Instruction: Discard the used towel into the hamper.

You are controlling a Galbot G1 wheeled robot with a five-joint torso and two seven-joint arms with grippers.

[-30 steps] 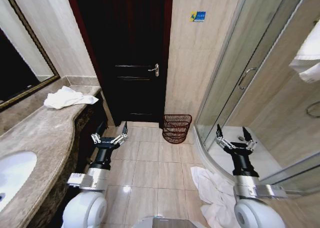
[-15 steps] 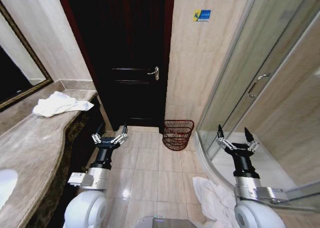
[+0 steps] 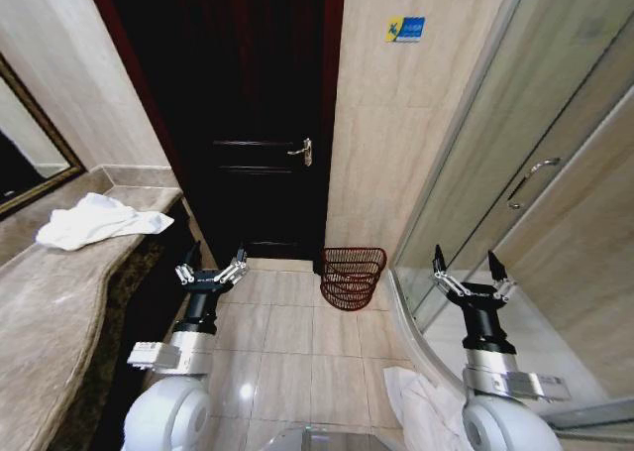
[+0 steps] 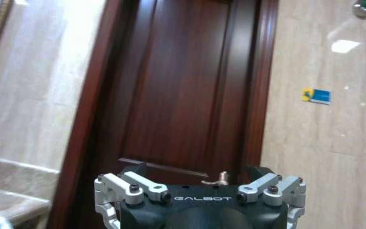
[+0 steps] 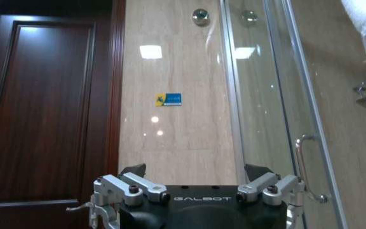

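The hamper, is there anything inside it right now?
Through the bars the hamper looks empty; its very bottom is hard to make out. One towel lies on the counter, another on the floor.

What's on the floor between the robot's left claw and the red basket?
Nothing. In the head view, just bare, shiny floor tiles lie between the open left claw and the red wire hamper, which stands by the wall beside the dark door.

Dark wooden door (image 3: 256,124), beige tiled walls, pale floor tiles (image 3: 297,362), marble counter (image 3: 50,302), glass shower enclosure (image 3: 515,154)
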